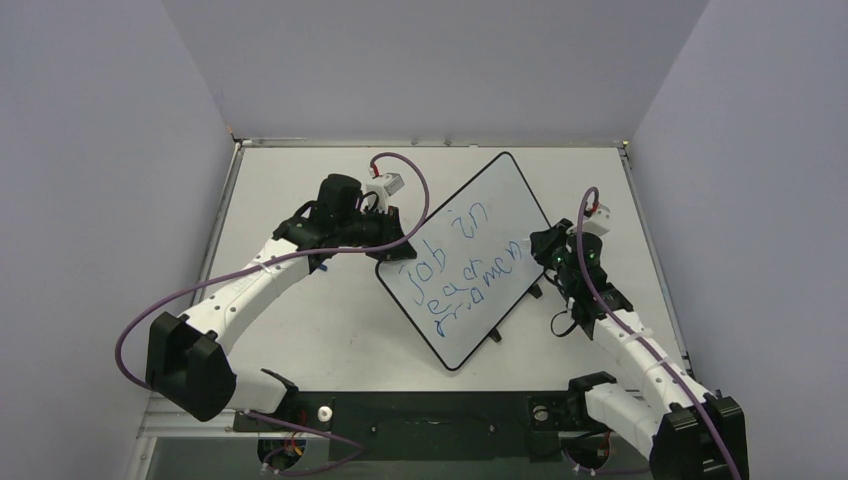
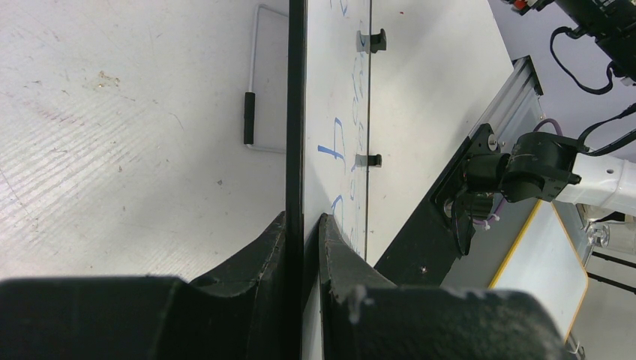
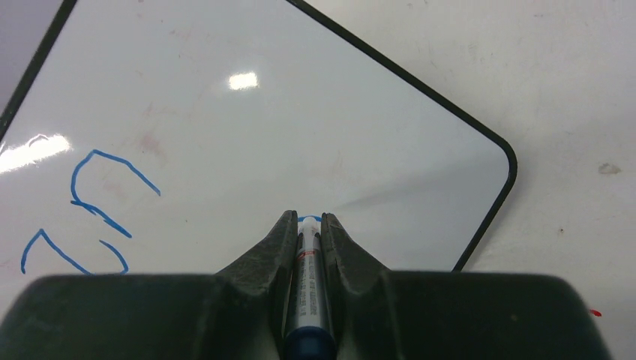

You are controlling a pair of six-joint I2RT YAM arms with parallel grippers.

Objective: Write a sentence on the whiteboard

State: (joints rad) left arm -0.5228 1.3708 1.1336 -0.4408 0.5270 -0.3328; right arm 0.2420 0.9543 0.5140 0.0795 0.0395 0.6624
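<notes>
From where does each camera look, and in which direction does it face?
Top external: above and behind the robot, looking down on the whiteboard; left arm, right arm show.
Left wrist: along the board's edge, left fingers clamping it.
Right wrist: down onto the board, right fingers holding a marker.
All three share the whiteboard.

Plain pale grey walls (image 1: 100,150) closed in the white table (image 1: 300,180) on three sides; its surface was scuffed and speckled.
</notes>
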